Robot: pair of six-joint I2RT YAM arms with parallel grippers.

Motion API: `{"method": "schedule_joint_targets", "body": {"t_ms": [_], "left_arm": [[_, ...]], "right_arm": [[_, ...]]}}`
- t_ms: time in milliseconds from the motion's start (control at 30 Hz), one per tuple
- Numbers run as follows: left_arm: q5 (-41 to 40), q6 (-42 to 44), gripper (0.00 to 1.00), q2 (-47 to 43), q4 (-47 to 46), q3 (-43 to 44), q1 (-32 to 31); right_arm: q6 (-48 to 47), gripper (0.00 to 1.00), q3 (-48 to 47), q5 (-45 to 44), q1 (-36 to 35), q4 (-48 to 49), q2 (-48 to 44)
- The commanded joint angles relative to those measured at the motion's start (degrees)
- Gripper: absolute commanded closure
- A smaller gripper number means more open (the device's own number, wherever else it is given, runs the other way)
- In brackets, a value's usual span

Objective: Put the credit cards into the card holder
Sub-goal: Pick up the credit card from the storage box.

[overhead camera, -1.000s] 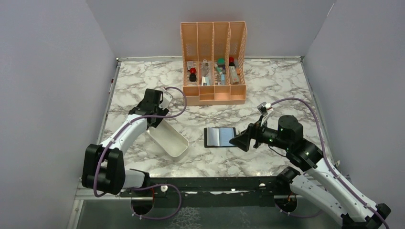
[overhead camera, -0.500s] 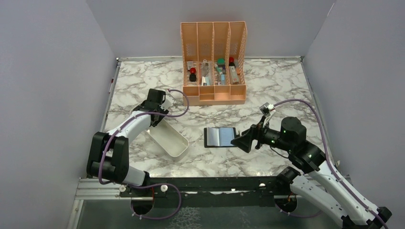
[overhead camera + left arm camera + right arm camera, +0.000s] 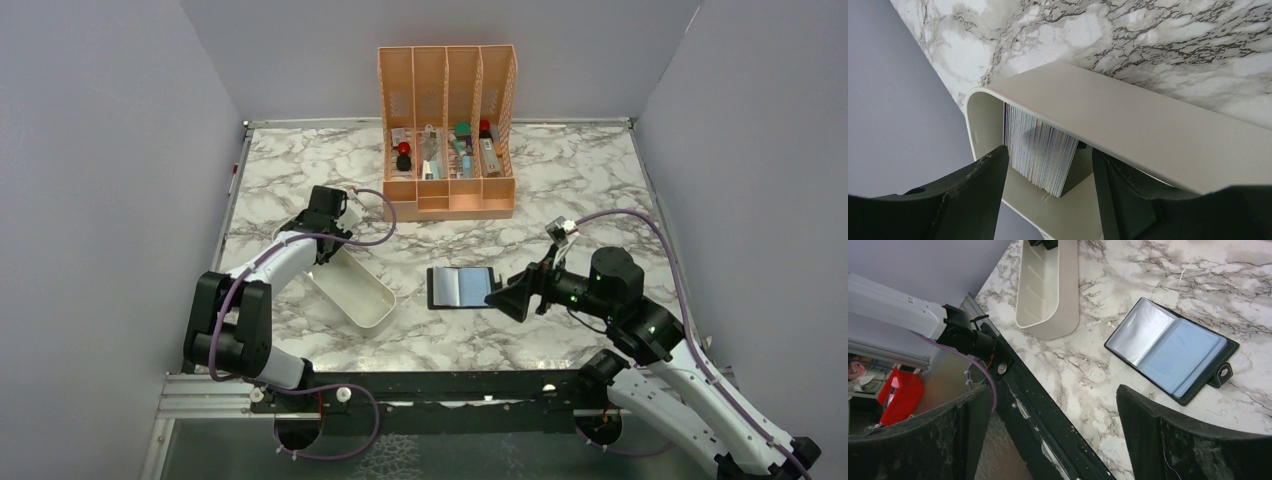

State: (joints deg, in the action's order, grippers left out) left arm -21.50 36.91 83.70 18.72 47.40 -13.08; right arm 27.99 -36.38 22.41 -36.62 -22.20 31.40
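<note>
The card holder (image 3: 461, 287) lies open and flat on the marble desk (image 3: 580, 180), near the middle and a little toward the right arm. Its long axis runs left to right across the desk, with its fold running near to far. In the right wrist view the card holder (image 3: 1170, 350) shows a greyish clear pocket page on one half and a bluish one on the other, inner side up. Its small clasp tab (image 3: 1223, 374) sticks out from the end toward the right gripper.

The right gripper (image 3: 505, 297) hangs just beside that end, pointed at the holder, its jaws spread wide with nothing between them (image 3: 1053, 392).

The credit cards (image 3: 1040, 150) stand on edge as a tight stack at one end of an oblong white tray (image 3: 1128, 115), thin edges toward the left wrist camera. From above, the tray (image 3: 352, 288) lies left of the holder and apart from it, its long axis slanting from far left to near right.

The left gripper (image 3: 325, 245) is down at the tray's far-left end. Its jaws (image 3: 1048, 170) are released and straddle the stack. A gap shows at one finger (image 3: 1113, 190), but whether the other (image 3: 983, 185) touches the cards cannot be told.

A tall orange slotted organiser (image 3: 447, 130) stands at the back of the desk.
</note>
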Motion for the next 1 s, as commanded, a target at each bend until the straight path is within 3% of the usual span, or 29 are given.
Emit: {"method": "schedule_joint_targets", "body": {"t_ms": [0,467,967], "left_arm": [[-0.89,0.55,0.35,1.81,-0.65,-0.04,-0.71],[-4.73,1.83,0.54,-0.17,-2.32,0.94,-1.04],[-5.53,3.17,0.63,-1.73,-0.92,2.75,-1.06]], "right_arm": [[-0.01,0.02,0.0,1.47,0.15,0.34,-1.42],[0.15,0.02,0.27,2.14,0.15,1.33,-0.55],[1.49,0.02,0.79,2.97,0.15,1.83,-0.65]]}}
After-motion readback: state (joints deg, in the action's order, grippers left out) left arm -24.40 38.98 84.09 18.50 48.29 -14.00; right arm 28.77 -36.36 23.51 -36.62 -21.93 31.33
